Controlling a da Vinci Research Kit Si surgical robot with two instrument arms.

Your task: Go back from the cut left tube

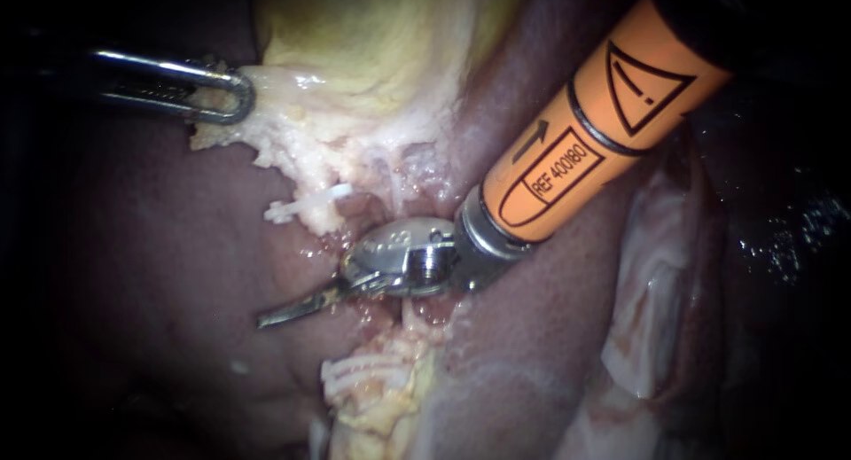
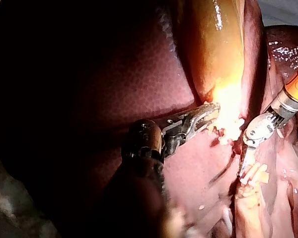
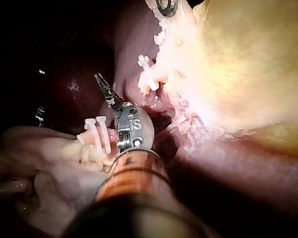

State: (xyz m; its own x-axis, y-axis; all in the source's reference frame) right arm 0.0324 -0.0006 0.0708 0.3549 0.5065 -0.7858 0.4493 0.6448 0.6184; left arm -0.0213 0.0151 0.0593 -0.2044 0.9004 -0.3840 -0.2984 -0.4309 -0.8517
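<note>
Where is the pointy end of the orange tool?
In the endoscope view, the right instrument reaches left of centre, shut jaws lying over the liver between the white clip above and the clipped tube stump below.

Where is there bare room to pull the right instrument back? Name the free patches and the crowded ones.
Free: the bare liver below the left instrument, beside the right instrument. Crowded: the upper clip above its tip, the lower clips below it, and the gallbladder edge gripped by the left instrument.
</note>
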